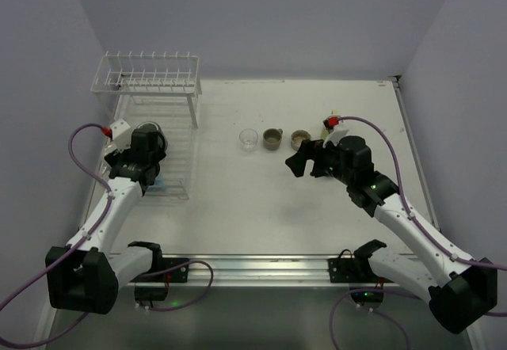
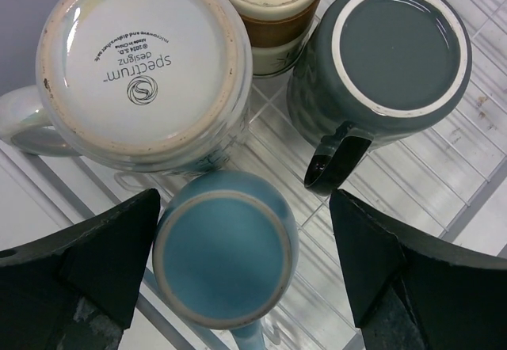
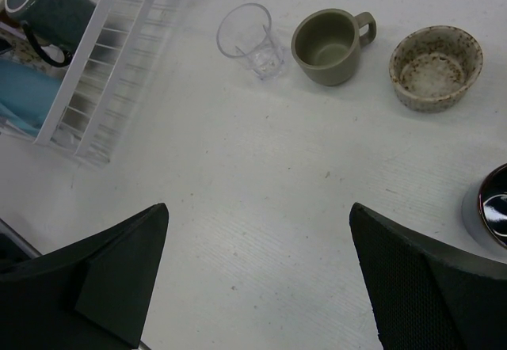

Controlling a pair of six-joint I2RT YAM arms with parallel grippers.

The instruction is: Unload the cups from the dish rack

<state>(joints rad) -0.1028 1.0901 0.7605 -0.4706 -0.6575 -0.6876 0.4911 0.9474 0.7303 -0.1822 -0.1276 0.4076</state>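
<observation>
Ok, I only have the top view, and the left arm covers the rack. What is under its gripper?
Observer: A light blue cup, bottom up, sits just beyond the fingertips of the open left gripper, touching neither side.
Operator: Anything beside it?
Observer: Three more on the rack, all bottom up: a white mug, a tan cup and a dark grey mug.
Operator: And the other arm?
Observer: The right gripper is open and empty over the table. A dark-lined cup stands upright at the right edge of its wrist view.
</observation>
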